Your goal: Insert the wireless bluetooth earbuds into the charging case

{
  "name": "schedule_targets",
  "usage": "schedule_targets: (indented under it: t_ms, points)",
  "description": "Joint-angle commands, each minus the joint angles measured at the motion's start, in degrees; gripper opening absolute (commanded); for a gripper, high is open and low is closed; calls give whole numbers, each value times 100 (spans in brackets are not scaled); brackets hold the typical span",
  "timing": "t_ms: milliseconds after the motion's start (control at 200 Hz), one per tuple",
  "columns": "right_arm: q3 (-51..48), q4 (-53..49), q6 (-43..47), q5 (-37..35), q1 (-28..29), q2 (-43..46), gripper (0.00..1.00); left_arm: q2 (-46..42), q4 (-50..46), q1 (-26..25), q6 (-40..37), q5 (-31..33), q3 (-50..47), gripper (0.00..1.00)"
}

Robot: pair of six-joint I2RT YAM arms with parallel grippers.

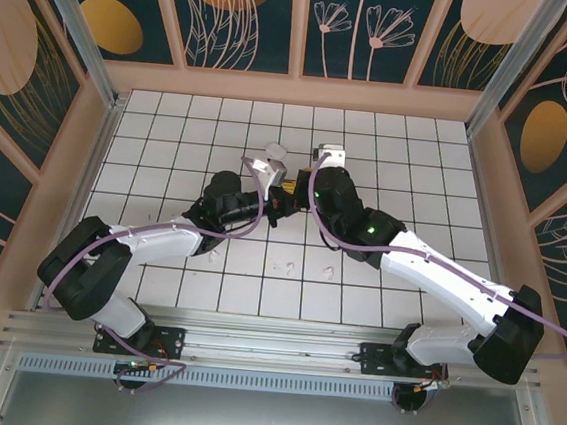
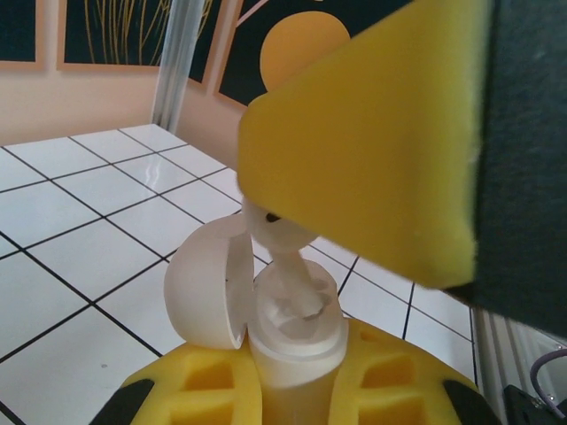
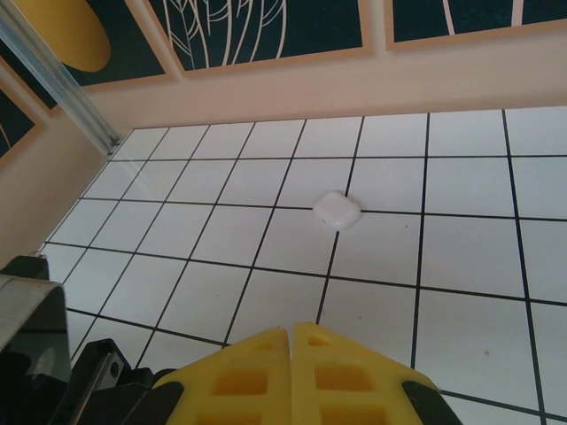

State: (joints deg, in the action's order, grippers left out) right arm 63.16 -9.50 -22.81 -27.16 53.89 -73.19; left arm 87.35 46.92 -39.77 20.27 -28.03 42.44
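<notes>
open charging case stands upright in the left gripper, lid hinged open to the left. we see one earbud with its stem down in the case's well and its head still above the rim. we can't tell if anything else is in there. the earbud is small, glossy white, rounded head, short stem. three loose earbuds lie on the white tiled floor, near side, apart from each other. a closed case sits alone on the tiles, far of the right gripper. left gripper is clamped on the case body. right gripper's fingers are pressed together, pinching the earbud's head at the tip.
</notes>
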Motion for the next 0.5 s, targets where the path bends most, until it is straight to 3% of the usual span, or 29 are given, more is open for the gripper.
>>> schedule_targets:
  t_ms: [0,490]
  points:
    - [-144,-14,56,-49,8,146,4,-208,343,-29,102,-52,160,0]
    - [-286,-30,145,-38,-28,469,4,-295,419,-14,203,-27,91,0]
